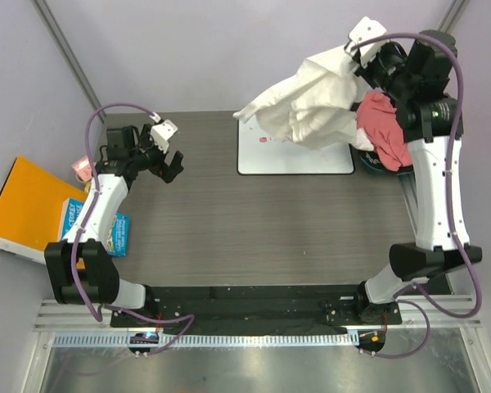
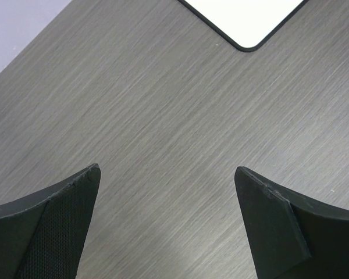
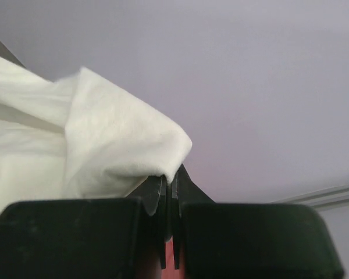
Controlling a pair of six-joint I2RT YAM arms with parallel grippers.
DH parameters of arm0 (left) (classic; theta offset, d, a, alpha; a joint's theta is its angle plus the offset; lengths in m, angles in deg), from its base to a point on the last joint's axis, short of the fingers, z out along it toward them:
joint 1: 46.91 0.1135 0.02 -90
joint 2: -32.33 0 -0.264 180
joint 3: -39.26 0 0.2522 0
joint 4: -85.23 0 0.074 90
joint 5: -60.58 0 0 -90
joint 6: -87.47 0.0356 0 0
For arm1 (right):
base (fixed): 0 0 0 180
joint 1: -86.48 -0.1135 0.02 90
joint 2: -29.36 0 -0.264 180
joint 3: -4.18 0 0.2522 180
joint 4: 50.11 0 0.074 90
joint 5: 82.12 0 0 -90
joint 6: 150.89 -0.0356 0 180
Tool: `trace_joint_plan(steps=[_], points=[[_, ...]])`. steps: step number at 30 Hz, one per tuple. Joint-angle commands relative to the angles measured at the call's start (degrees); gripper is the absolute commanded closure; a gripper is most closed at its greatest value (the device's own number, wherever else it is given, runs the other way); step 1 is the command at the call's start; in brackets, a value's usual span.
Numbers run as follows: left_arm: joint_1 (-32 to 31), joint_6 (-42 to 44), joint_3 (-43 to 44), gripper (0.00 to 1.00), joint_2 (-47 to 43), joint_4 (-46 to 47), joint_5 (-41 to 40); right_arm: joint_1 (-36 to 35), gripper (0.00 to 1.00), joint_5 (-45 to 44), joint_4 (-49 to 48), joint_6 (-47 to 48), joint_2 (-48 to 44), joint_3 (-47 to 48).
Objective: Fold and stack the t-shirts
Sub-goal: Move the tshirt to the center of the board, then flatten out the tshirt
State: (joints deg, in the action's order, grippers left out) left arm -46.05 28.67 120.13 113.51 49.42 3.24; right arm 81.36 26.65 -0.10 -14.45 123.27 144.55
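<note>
My right gripper (image 1: 356, 51) is shut on the white t-shirt (image 1: 307, 106) and holds it high at the back right, with the cloth hanging bunched over the whiteboard (image 1: 311, 160). In the right wrist view the white t-shirt (image 3: 75, 139) bulges from between the closed fingers (image 3: 170, 180). The salmon pink-red t-shirt (image 1: 386, 129) lies crumpled in a dark container at the right table edge, under the right arm. My left gripper (image 1: 168, 160) is open and empty over the left part of the table; in the left wrist view it (image 2: 166, 192) hovers above bare wood grain.
An orange folder (image 1: 20, 205) and a blue box (image 1: 94, 225) lie off the table's left edge, a small pink item (image 1: 80, 169) beside them. The whiteboard corner shows in the left wrist view (image 2: 244, 20). Grey walls enclose the back and sides.
</note>
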Motion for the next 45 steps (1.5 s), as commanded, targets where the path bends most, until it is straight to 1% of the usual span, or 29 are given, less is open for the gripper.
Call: trace_joint_plan(steps=[1,2,4,7,8,9,10,11,12,13,15,17,19,20,22,24,25,26,27,29,31,32,35,37,39,41,42,44,45], points=[[-0.2,-0.9,2.4,0.03,0.4,4.2,1.9,0.2,0.99,2.9,-2.0,6.4,-7.5,-10.9],[-0.2,-1.0,2.5,0.03,0.5,4.2,2.0,0.2,0.99,3.6,-2.1,6.4,-8.4,-14.8],[-0.2,-1.0,2.8,0.03,0.9,4.4,2.4,0.1,0.99,4.3,-1.3,5.3,-9.6,-17.4],[-0.3,-0.9,3.4,0.03,1.9,4.5,3.5,0.0,0.99,3.9,4.9,7.6,-10.3,-23.1],[-0.2,-0.7,3.6,0.02,2.4,4.5,3.7,0.0,0.95,3.1,10.0,10.5,-9.6,-26.3],[-0.3,-0.6,3.7,0.02,2.7,4.5,4.0,0.0,0.87,0.1,11.7,11.4,-9.3,-28.1],[-0.3,-0.4,4.2,0.02,3.1,4.4,4.3,-0.1,0.59,-2.1,12.9,12.1,-8.8,-30.1],[-0.2,-0.4,4.4,0.01,3.4,4.4,4.4,0.1,0.47,-4.4,15.8,14.8,-8.2,-33.5],[-2.0,-0.2,4.5,0.0,4.0,4.5,4.9,0.0,0.36,-8.8,17.1,15.9,-6.8,-34.6],[-2.0,0.3,4.9,0.0,4.2,4.3,5.2,0.0,0.19,-10.3,17.8,16.1,-6.2,-35.6],[-2.8,1.3,5.2,0.0,5.1,3.1,6.4,0.1,0.13,-12.3,18.3,15.7,-4.9,-36.9],[-4.6,5.2,5.7,0.0,5.7,-0.2,8.2,0.1,0.04,-11.6,18.4,15.2,-4.5,-36.1],[-6.9,8.7,5.9,0.0,7.2,-2.8,8.6,0.1,0.01,-10.3,18.4,14.2,-3.7,-34.9],[-9.5,12.1,6.0,0.0,7.8,-3.9,8.6,0.0,0.01,-9.9,19.1,13.9,-3.3,-33.4],[-12.0,13.9,6.1,0.0,10.1,-5.6,9.2,0.0,0.01,-9.2,20.8,13.2,-1.5,-31.5],[-15.7,15.2,6.8,0.0,12.1,-5.6,9.8,0.0,0.01,-10.8,22.0,12.5,-0.4,-30.1],[-16.8,15.2,8.3,0.0,14.8,-5.6,9.9,0.1,0.01,-12.6,20.8,10.5,0.0,-30.5],[-19.2,15.1,9.3,0.0,16.1,-5.6,10.0,0.1,0.02,-16.6,17.5,9.6,0.2,-31.3],[-20.4,14.4,10.6,0.0,17.5,-5.7,10.1,0.9,0.02,-18.0,15.5,8.5,0.2,-31.9],[-23.3,12.8,14.9,0.0,22.0,-5.7,10.5,1.7,0.02,-18.5,12.7,7.0,-0.5,-33.0],[-25.0,10.0,19.5,0.0,25.2,-6.5,10.6,2.1,0.02,-18.5,11.7,6.1,-1.1,-33.5],[-26.6,9.6,20.9,0.0,27.9,-7.3,10.8,2.1,0.02,-18.5,11.2,5.7,-1.8,-34.1],[-29.2,9.8,24.2,0.0,31.1,-9.6,11.7,2.0,0.02,-18.5,9.7,4.7,-2.3,-34.8],[-30.7,12.3,23.1,0.0,31.5,-9.7,11.7,2.1,0.02,-20.5,8.9,4.5,-2.4,-35.0],[-33.8,14.7,21.3,0.0,31.0,-8.8,9.1,2.1,0.02,-20.7,8.0,4.5,-1.5,-35.1],[-37.1,17.3,17.7,0.0,30.2,-5.9,4.4,2.5,0.02,-20.3,7.3,4.2,-0.9,-34.6],[-38.0,18.4,15.2,0.0,29.3,-5.0,3.3,2.4,0.02,-20.1,7.3,3.8,-0.6,-34.4],[-39.9,19.9,12.8,0.0,28.3,-2.5,2.5,2.7,0.02,-19.6,6.4,3.3,0.3,-34.2],[-40.3,20.1,11.1,0.0,28.0,-1.0,3.4,2.7,0.02,-19.6,6.2,2.9,0.5,-34.2]])
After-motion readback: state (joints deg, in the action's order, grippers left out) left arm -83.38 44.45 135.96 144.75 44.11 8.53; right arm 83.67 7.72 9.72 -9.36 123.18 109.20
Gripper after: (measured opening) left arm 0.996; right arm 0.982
